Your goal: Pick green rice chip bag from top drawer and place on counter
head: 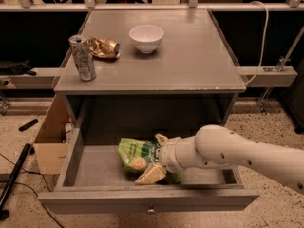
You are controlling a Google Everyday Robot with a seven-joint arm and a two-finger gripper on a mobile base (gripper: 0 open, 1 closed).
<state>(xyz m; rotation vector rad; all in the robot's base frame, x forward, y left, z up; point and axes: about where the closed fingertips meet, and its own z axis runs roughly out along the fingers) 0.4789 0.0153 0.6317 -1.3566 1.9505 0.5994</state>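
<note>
Grey surface (190,56) holds no bag yet; drawer (95,201) open.
Gripper (151,158) on bag (133,151) at 6 o'clock; not gripped yet; lift, placement remain.

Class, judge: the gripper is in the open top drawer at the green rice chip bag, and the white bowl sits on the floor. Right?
No: the camera view shows the white bowl on the counter, not the floor. The gripper is in the top drawer at the green rice chip bag.
</note>
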